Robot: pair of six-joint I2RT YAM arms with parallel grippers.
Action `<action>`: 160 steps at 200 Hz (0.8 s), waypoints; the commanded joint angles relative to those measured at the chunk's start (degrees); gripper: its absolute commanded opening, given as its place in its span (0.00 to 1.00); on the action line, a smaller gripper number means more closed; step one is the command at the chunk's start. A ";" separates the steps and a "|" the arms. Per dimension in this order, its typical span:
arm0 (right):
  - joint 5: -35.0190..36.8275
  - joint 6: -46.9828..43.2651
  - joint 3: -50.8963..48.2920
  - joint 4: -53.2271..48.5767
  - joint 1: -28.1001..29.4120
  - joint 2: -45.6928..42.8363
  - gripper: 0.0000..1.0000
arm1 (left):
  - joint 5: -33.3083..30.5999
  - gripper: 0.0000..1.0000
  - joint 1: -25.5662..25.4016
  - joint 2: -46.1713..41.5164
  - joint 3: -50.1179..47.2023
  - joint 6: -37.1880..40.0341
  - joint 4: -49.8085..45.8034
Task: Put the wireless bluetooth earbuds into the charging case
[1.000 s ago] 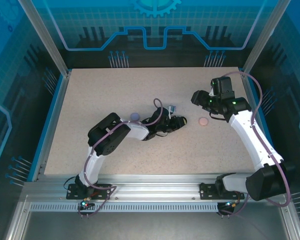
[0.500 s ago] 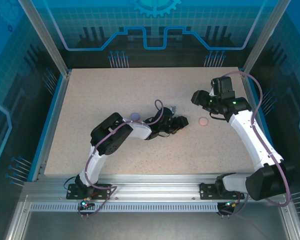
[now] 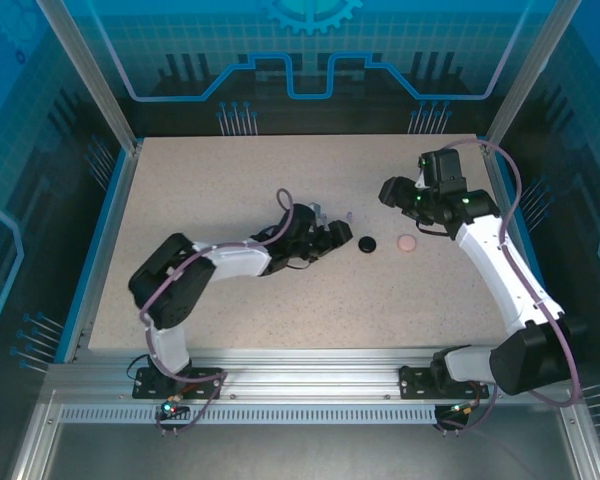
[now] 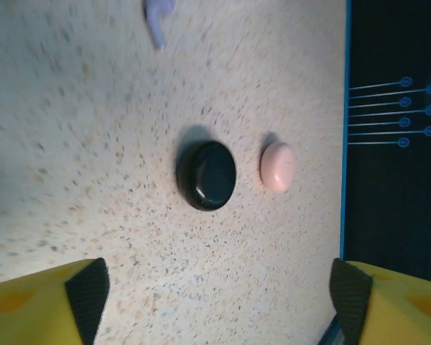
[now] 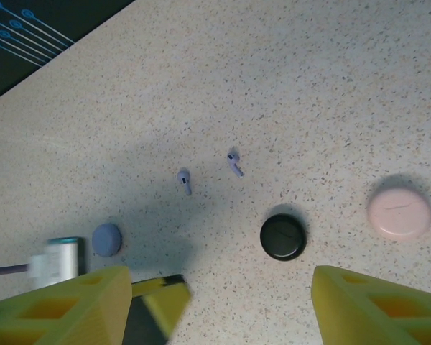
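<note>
Jaws wide, nothing held: the left gripper (image 4: pixel 219 287) and the right gripper (image 5: pixel 223 302). Two lavender earbuds (image 5: pixel 184 180) lie loose on the table (image 5: pixel 309 86) near the shut black case (image 5: pixel 283 237) — its inside hidden; the left wrist view crops one, blurred.

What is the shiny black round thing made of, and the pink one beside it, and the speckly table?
The black case looks like hard, glossy plastic: light glints off its smooth, rounded top. The pink case looks like plastic too, but matte: its colour is soft and even, with no glints. The table looks like speckled stone, or a laminate printed to look like stone; the pictures cannot tell which.
</note>
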 commanded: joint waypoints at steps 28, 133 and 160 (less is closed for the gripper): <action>3.49 0.76 2.94 -0.59 5.53 4.43 0.72 | -4.75 0.99 5.17 -15.34 -4.21 13.08 -9.17; 6.83 1.18 20.48 -4.89 21.15 28.40 0.83 | -13.82 0.99 21.76 -28.06 -9.02 18.64 -16.73; 6.20 -1.12 30.10 -8.66 24.29 37.56 0.87 | -11.70 0.99 28.00 -28.67 -9.62 14.49 -18.06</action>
